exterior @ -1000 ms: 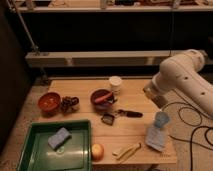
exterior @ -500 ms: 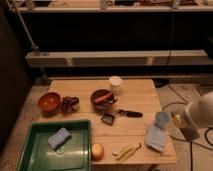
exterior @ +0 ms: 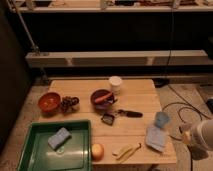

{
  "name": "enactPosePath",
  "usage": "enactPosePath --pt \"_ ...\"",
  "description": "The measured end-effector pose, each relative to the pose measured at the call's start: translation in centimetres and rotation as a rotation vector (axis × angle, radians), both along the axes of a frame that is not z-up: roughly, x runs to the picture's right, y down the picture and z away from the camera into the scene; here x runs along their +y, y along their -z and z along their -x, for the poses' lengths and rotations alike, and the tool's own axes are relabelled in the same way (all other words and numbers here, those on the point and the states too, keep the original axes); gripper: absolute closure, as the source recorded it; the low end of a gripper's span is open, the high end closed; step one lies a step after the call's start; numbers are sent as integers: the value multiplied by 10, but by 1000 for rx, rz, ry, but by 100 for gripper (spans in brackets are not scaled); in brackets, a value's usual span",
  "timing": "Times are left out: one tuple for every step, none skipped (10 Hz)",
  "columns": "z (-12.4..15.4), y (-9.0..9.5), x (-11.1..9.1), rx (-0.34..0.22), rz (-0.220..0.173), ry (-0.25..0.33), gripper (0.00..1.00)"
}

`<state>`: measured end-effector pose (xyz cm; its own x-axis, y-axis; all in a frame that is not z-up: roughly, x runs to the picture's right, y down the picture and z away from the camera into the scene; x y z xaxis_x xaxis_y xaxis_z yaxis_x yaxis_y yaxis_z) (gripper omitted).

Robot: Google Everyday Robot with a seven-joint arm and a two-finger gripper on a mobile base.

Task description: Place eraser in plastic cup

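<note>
The eraser [exterior: 107,119] looks like a small dark flat block lying mid-table, next to a black-handled tool [exterior: 129,113]. The light-blue plastic cup [exterior: 161,119] stands upright near the table's right edge, well to the right of the eraser. A white section of my arm [exterior: 201,135] and the gripper's fingers show, at the lower right, off the table's right side and below the cup. The gripper itself is partly in view near the frame edge, and it is shut.
A white cup [exterior: 115,82] stands at the back. A dark bowl [exterior: 102,97], grapes [exterior: 69,103] and a red bowl [exterior: 49,101] sit on the left. The green tray [exterior: 35,150] holds a blue pad [exterior: 59,138]. An orange fruit [exterior: 97,151], a banana [exterior: 125,150] and a pale-blue cloth [exterior: 155,137] lie along the front.
My arm has swung out from above the table's right side to the lower right corner, mostly leaving the view. The objects on the table have not moved.
</note>
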<state>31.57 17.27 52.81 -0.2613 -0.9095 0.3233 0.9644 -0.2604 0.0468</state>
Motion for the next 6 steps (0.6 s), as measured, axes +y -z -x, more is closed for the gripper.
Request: enactPosePath --pt "0 0 0 0 0 -2 80" --pt "0 0 0 0 0 -2 80" --pt "-1 0 1 0 1 -2 80" --pt "-1 0 1 0 1 -5 80" --pt "0 -3 1 -3 -1 -17 80" --pt "5 -10 1 -14 -8 -38 80"
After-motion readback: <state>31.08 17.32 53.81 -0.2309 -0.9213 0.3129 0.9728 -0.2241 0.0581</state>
